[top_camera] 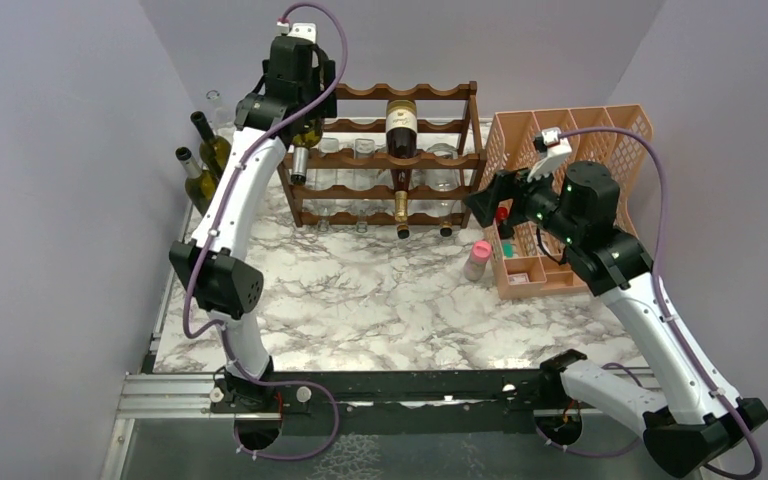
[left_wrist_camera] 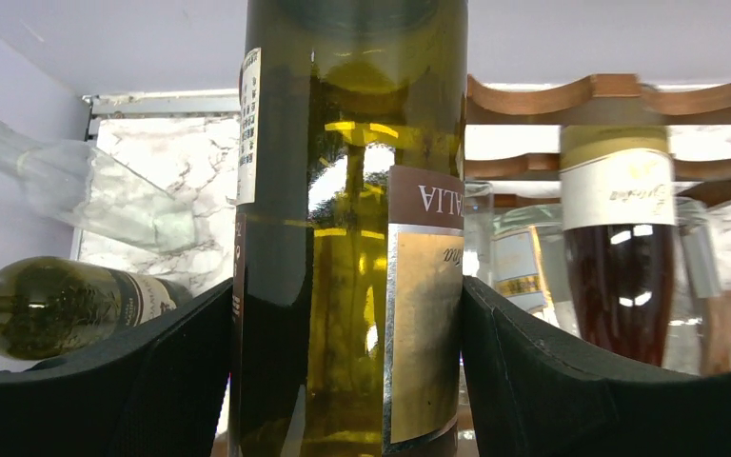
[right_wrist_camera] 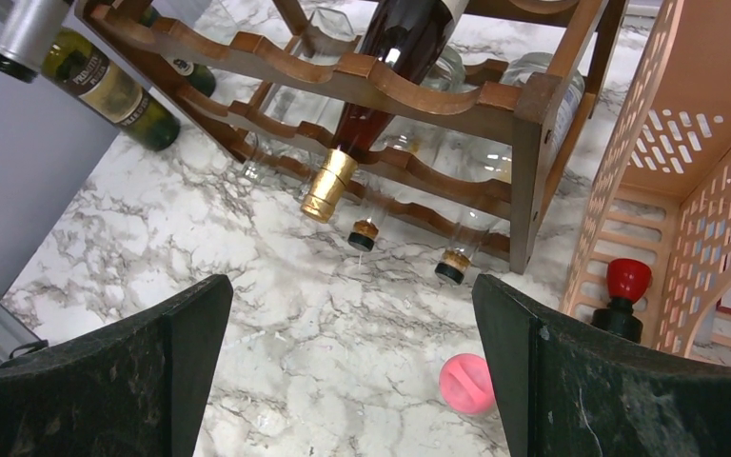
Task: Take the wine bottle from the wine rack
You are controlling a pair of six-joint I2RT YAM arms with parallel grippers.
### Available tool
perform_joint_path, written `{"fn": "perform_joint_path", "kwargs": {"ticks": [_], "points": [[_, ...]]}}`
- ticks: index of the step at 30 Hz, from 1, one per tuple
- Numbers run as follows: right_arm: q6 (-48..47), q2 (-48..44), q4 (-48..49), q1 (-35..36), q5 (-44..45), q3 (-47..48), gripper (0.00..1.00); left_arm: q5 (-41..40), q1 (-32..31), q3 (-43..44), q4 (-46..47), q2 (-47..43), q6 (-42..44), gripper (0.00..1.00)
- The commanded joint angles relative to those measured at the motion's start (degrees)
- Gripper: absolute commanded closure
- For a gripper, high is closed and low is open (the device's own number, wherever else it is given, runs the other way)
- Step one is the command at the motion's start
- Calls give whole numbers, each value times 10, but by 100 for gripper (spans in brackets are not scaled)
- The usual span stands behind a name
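The dark wooden wine rack (top_camera: 430,158) stands at the back of the marble table; it also shows in the right wrist view (right_wrist_camera: 390,86) and the left wrist view (left_wrist_camera: 609,95). My left gripper (top_camera: 298,102) is at the rack's top left corner, shut on an olive-green wine bottle (top_camera: 308,133) with a silver-capped neck pointing toward me. In the left wrist view the bottle (left_wrist_camera: 352,238) fills the gap and both pads (left_wrist_camera: 105,381) press its sides. I cannot tell whether it still rests on the rails. My right gripper (top_camera: 482,203) is open and empty in front of the rack's right end.
A red wine bottle (top_camera: 401,125) and several clear bottles lie in the rack. Two green bottles (top_camera: 205,160) and a clear one stand left of the rack against the wall. An orange mesh organizer (top_camera: 600,130) stands to the right, and a pink-capped bottle (top_camera: 477,260) stands beside it.
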Motion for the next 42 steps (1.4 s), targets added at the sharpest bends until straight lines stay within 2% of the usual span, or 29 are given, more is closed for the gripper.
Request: {"fn": "perform_joint_path", "kwargs": {"ticks": [1, 4, 8, 13, 16, 20, 22, 27, 32, 34, 38, 40, 42], "points": [[-10, 7, 9, 3, -12, 13, 0, 44, -4, -23, 75, -89, -18, 76], [-15, 20, 3, 2, -39, 21, 0, 85, -3, -88, 88, -154, -37, 77], [-11, 35, 6, 2, -64, 26, 0, 145, -4, -218, 105, -257, -65, 79], [-22, 49, 17, 3, -119, 26, 0, 183, -4, -403, 104, -445, -75, 79], [-23, 60, 35, 4, -144, 18, 0, 210, -4, -447, 76, -524, -85, 78], [-12, 94, 56, 19, -188, 18, 2, 269, -4, -484, 18, -568, -104, 77], [-14, 109, 66, 57, -172, 25, 2, 274, -4, -515, -1, -583, -127, 77], [-72, 150, 96, 228, -87, 46, 2, 313, -4, -618, -4, -608, -196, 80], [-217, 170, 203, 411, -11, -2, 1, 332, -4, -691, -6, -605, -246, 80], [-289, 178, 261, 470, -5, -33, 1, 325, -4, -711, -4, -603, -261, 80], [-412, 186, 405, 486, -130, -124, 5, 316, -4, -742, 7, -591, -273, 80], [-449, 205, 435, 499, -147, -142, 6, 317, -4, -757, 15, -585, -278, 81], [-478, 237, 432, 514, -140, -128, 12, 316, -4, -770, 24, -580, -284, 81]]}}
